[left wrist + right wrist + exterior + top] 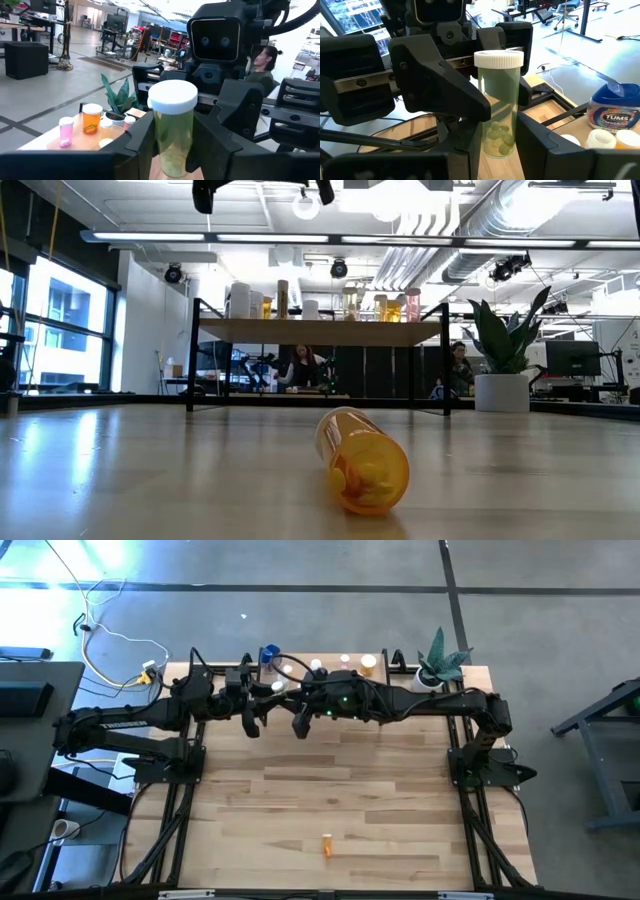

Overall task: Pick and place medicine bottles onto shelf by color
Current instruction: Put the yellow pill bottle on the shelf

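Hanging above the table [340, 790] just in front of the shelf [320, 332], the two arms meet nose to nose with one green bottle [172, 125] between them. The right gripper [500, 145] is clamped on the bottle's lower body, and the left gripper [172, 140] has its fingers pressed against the sides from the opposite direction, so both appear to hold it at once. The danger lies in this shared hold. If one side lets go before the other's grip is firm, the bottle could drop and roll away from the shelf. If both arms pull while clamped, it could twist, or the white cap could tilt out of line. The bottle stands upright, cap up, above the board in front of the shelf, not yet on it. A blue-topped bottle [615, 107] and a pink one [65, 132] already stand on the shelf. An orange bottle [362, 460] lies on its side well in front of the shelf.
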Controlling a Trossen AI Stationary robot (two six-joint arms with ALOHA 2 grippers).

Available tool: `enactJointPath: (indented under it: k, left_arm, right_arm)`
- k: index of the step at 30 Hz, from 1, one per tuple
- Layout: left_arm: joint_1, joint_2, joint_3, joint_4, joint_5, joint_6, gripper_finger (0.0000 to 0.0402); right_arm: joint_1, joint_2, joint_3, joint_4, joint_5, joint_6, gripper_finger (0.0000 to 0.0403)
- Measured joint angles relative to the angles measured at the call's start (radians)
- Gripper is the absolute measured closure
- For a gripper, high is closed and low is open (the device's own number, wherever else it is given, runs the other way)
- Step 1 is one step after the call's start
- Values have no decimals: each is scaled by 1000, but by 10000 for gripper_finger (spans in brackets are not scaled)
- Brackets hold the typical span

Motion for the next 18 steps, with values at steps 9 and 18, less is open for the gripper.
enactJointPath:
  k: [9, 18]
  left_arm:
    - [4, 0, 0, 0, 0, 23, 300]
    - [4, 0, 0, -3, -1, 31, 302]
  right_arm:
    - [-22, 0, 0, 0, -51, -4, 313]
    - [-25, 0, 0, -6, -59, -29, 303]
